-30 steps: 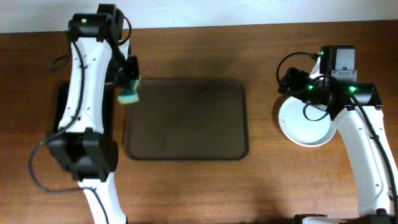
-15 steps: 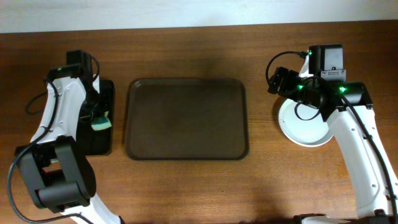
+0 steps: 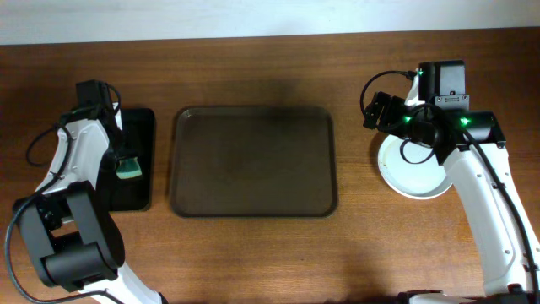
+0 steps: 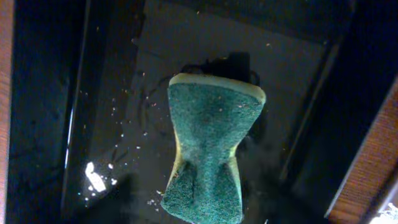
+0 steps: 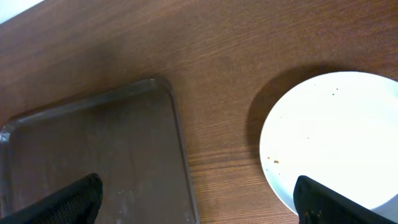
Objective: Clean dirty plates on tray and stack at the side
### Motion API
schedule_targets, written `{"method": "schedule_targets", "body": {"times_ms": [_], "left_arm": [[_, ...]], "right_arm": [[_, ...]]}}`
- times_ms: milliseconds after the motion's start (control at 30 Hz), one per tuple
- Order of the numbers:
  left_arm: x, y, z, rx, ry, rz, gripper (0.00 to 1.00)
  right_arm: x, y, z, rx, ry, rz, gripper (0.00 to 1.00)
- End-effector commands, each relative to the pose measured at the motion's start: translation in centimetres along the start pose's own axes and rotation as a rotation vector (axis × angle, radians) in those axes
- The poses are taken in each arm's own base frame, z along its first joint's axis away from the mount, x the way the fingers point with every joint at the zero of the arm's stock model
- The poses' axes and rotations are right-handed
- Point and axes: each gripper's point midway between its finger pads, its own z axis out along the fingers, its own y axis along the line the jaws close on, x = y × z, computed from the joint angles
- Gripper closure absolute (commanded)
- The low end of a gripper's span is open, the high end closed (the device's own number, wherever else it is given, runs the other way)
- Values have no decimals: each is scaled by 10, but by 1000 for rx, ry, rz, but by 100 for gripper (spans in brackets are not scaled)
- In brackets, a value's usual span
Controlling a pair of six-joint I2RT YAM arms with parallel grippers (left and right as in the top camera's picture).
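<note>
Resting on the table (image 3: 354,253) right of the brown tray (image 3: 253,160), apart from it, a white plate (image 3: 418,177) shows faint brown specks. Right gripper (image 5: 199,208) hovers over its tray-side edge, jaws wide apart. Left gripper (image 3: 126,159) hangs above a green sponge (image 4: 211,155) in the black tray (image 3: 139,192); its jaws are partly open, but whether they are moving cannot be told.

No text, number, brand or sign can be read in any view. In the overhead view, the tray (image 3: 253,160) at centre, the plate (image 3: 409,176) at 3 o'clock, and the sponge (image 3: 128,169) on the black tray (image 3: 140,123) at 9 o'clock show only plain surfaces.
</note>
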Motion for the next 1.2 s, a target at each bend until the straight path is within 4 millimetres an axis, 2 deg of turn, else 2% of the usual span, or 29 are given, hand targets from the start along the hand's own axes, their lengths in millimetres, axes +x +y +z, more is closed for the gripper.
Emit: {"method": "schedule_targets", "body": {"times_ms": [0, 333, 433, 567, 600, 700, 767, 833, 1000, 1167], "left_arm": [[1, 9, 0, -26, -3, -6, 1], [1, 9, 0, -25, -3, -6, 1], [1, 9, 0, -25, -3, -6, 1], [1, 9, 0, -25, -3, -6, 1], [1, 9, 0, -25, -3, -6, 1], [1, 9, 0, -25, -3, -6, 1], [1, 9, 0, -25, -3, -6, 1], [1, 9, 0, -25, -3, -6, 1], [1, 9, 0, -25, -3, -6, 1], [1, 9, 0, -25, -3, -6, 1]], "right_arm": [[1, -2, 0, 23, 2, -23, 2], [1, -3, 0, 27, 4, -79, 1], [0, -1, -9, 24, -4, -79, 1], [-6, 5, -42, 15, -29, -82, 1], [-7, 7, -61, 14, -31, -82, 2], [4, 13, -98, -15, 1, -79, 2], [8, 15, -115, -26, 1, -80, 2], [12, 13, -125, -21, -11, -93, 2], [2, -11, -133, 116, -79, -112, 1], [-9, -12, -148, 143, -157, -265, 2]]}}
